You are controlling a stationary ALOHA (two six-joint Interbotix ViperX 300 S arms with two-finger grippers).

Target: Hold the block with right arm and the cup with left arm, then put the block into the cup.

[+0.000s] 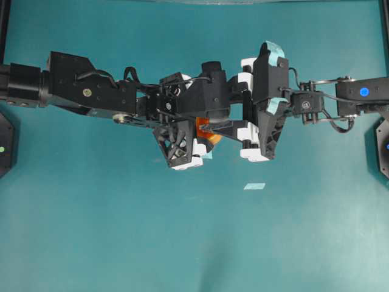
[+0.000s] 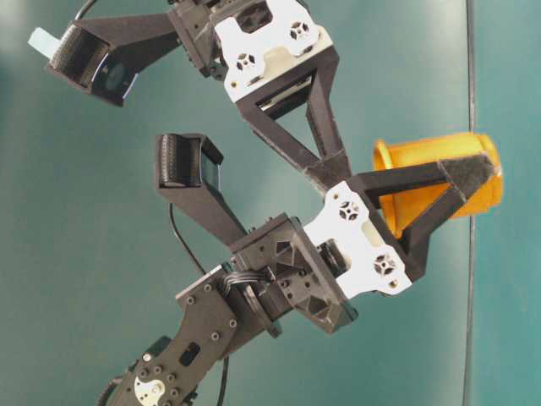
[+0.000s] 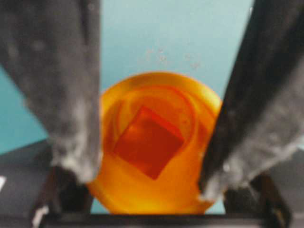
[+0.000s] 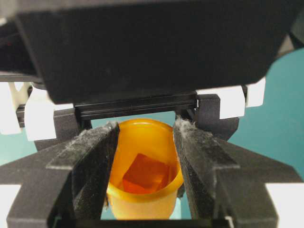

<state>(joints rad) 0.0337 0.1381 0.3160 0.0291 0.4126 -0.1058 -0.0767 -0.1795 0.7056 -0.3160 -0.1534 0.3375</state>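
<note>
Left gripper [image 3: 152,185] clamped on cup [image 3: 156,147], one finger each side of cup wall. Block [image 3: 148,141] lies inside cup, at bottom, tilted. Right gripper [image 1: 265,100] wide open, holding nothing, just beside left gripper over middle of table [image 1: 304,231]. Cup raised off table, only partly visible from overhead.

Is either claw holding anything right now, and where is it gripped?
The left claw holds the orange plastic cup by its sides, with the small orange cube lying inside. The right claw is open and holds nothing.
</note>
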